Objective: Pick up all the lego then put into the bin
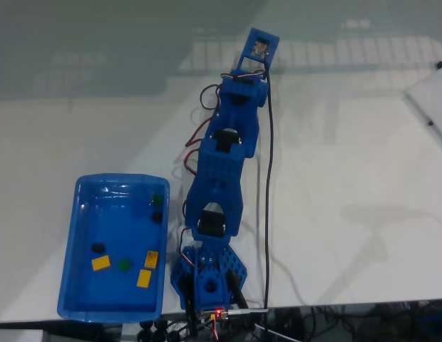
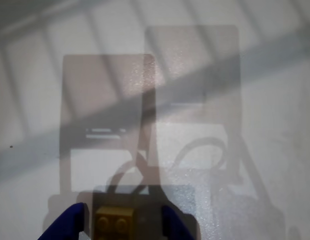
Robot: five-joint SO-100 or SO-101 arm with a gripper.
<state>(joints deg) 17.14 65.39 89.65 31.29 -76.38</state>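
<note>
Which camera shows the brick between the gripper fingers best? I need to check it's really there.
The wrist view: a tan lego brick sits between the two blue fingers at the bottom edge, studs visible. In the fixed view the gripper is far off, and no brick can be made out there.

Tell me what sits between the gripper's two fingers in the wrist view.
A tan lego sits between the two blue fingers of the gripper, over the white table; the wrist view shows it.
</note>
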